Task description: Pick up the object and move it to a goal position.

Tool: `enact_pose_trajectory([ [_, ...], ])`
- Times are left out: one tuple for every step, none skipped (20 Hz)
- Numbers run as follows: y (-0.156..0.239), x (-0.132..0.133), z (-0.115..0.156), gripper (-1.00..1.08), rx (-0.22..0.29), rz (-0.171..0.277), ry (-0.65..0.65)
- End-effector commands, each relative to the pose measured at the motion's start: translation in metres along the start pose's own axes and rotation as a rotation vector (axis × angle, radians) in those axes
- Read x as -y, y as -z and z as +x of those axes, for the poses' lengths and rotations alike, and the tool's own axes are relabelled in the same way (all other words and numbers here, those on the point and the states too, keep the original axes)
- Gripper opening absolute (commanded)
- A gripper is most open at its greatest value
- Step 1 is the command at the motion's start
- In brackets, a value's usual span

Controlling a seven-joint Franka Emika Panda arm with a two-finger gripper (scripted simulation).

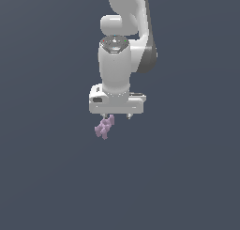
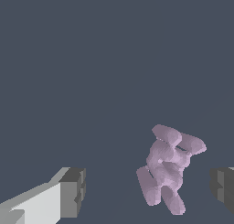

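Observation:
The object [image 1: 104,127] is a small pale lilac lump of bunched rounded lobes, lying on the dark grey surface. In the exterior view it sits just below the white hand, under the finger on that view's left. My gripper [image 1: 116,115] hangs over it, pointing down. In the wrist view the object [image 2: 167,168] lies between the two fingers, much closer to one dark pad [image 2: 223,187] than to the other pad [image 2: 73,191]. My gripper [image 2: 147,189] is open, and neither pad touches the object.
A plain dark grey surface [image 1: 187,177] fills both views. The white arm [image 1: 126,18] rises above the hand to the exterior view's upper edge. Nothing else shows.

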State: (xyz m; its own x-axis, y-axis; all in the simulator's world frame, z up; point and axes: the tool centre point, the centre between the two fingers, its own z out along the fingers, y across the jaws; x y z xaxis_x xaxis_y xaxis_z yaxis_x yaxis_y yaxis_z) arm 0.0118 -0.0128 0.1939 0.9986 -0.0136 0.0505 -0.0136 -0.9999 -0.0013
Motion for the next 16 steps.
enact_pose_trajectory([
  [-0.006,-0.006,-0.003,1.00,0.005,0.000,-0.030],
  [-0.010,-0.009,-0.005,1.00,0.007,0.000,-0.048],
  [-0.013,-0.013,-0.008,1.00,0.010,0.000,-0.067],
  [-0.018,-0.017,-0.010,1.00,0.013,0.000,-0.089],
  [-0.022,-0.021,-0.013,1.00,0.017,-0.001,-0.113],
  [-0.027,-0.026,-0.016,1.00,0.020,-0.001,-0.140],
  [-0.033,-0.031,-0.020,1.00,0.024,-0.002,-0.168],
  [-0.038,-0.037,-0.023,1.00,0.028,-0.002,-0.198],
  [-0.043,-0.041,-0.027,1.00,0.032,-0.003,-0.225],
  [-0.047,-0.046,-0.030,1.00,0.035,-0.004,-0.250],
  [-0.051,-0.050,-0.033,1.00,0.038,-0.005,-0.272],
  [-0.055,-0.053,-0.036,1.00,0.040,-0.006,-0.292],
  [-0.058,-0.057,-0.039,1.00,0.042,-0.007,-0.310],
  [-0.061,-0.059,-0.041,1.00,0.044,-0.008,-0.325],
  [-0.063,-0.062,-0.043,1.00,0.046,-0.009,-0.338],
  [-0.065,-0.063,-0.044,1.00,0.047,-0.009,-0.349],
])
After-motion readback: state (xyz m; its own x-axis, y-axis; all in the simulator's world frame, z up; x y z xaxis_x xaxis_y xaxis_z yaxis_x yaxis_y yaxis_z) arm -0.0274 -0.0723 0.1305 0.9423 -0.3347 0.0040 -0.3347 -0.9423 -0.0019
